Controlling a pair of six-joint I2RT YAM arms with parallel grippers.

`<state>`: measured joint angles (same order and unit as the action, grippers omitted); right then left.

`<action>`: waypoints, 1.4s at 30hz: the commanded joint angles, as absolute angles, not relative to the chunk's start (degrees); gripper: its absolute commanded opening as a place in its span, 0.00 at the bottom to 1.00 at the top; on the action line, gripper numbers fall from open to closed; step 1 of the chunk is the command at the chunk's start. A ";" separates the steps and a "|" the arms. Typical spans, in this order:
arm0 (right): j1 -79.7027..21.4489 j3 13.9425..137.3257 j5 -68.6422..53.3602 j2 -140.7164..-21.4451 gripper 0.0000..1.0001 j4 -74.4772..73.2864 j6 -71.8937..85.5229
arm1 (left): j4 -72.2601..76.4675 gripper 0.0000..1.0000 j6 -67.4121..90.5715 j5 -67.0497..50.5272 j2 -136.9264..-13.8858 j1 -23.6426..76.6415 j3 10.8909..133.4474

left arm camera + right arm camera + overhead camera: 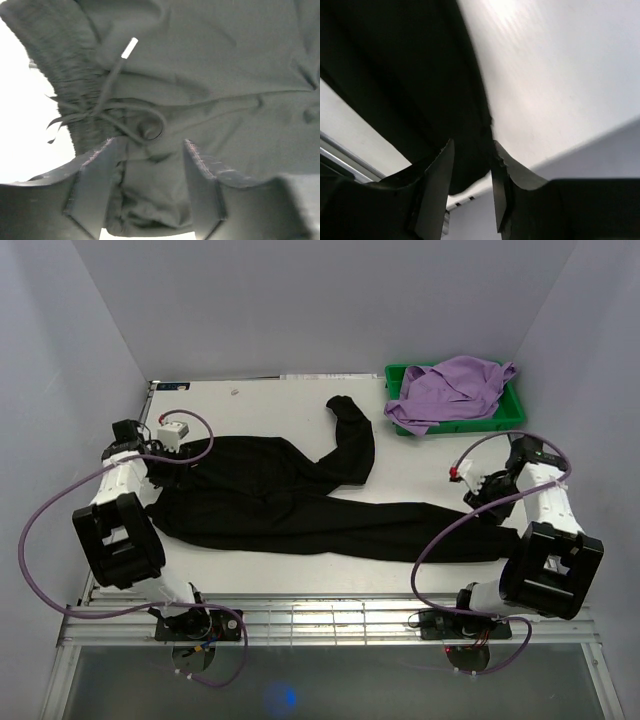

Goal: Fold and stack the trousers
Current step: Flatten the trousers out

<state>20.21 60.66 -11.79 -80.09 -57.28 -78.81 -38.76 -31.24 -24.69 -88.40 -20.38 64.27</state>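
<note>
2-legged soft black trousers point(300, 510), crumpled, waistband point(75, 70) seemingly gathered.

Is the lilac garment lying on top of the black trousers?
No, the lilac garment sits in the green bin at the far right, apart from the trousers.

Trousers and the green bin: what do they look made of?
Trousers: soft matte black fabric, likely knit; it lies in limp folds, with a gathered waistband and drawstring. Green bin: probably rigid moulded plastic, judging by its even colour and straight rim.
</note>
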 commanded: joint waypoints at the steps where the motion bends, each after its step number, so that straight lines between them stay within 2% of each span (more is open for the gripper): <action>1: 14.95 55.39 -13.62 -78.49 0.38 -58.55 -74.01 | -41.48 0.63 -32.17 -27.69 -93.05 -19.69 67.06; 2: 13.98 52.76 -13.36 -78.49 0.37 -57.67 -73.57 | -41.40 0.58 -31.91 -27.60 -94.29 -19.69 67.23; 5: 11.43 48.10 -11.69 -79.45 0.31 -53.90 -71.90 | -39.30 0.51 -30.94 -26.90 -98.43 -18.90 66.97; 9: 10.63 44.66 -8.36 -83.57 0.29 -48.01 -70.93 | -32.28 0.46 -26.12 -22.86 -104.66 -17.49 68.19; 11: 10.63 44.12 -5.99 -85.07 0.30 -45.36 -70.84 | -31.29 0.46 -21.20 -20.92 -110.18 -17.49 72.74; 14: 10.63 44.29 -3.43 -87.97 0.31 -41.14 -70.40 | -29.62 0.52 -15.83 -18.46 -115.82 -17.49 79.25; 19: 10.63 48.41 -2.28 -91.40 0.42 -39.55 -69.08 | -30.67 0.71 -12.74 -17.40 -119.18 -17.75 86.83; 20: 10.63 49.12 -2.55 -91.49 0.48 -40.16 -68.91 | -31.72 0.73 -14.31 -19.49 -119.01 -17.75 88.05; 23: 10.55 50.80 -3.86 -90.27 0.55 -42.36 -68.73 | -36.55 0.83 -19.04 -24.23 -115.33 -17.84 87.19; 28: 10.37 52.90 -8.78 -84.82 0.55 -47.89 -68.47 | -38.93 0.86 -26.27 -24.26 -101.47 -18.37 77.27; 35: 8.53 52.48 -10.02 -83.05 0.40 -49.84 -67.94 | -40.87 0.81 -30.85 -25.14 -92.73 -18.90 69.97; 42: 7.65 46.78 -9.49 -86.66 0.36 -47.29 -66.89 | -42.89 0.69 -32.52 -23.21 -91.67 -20.21 61.54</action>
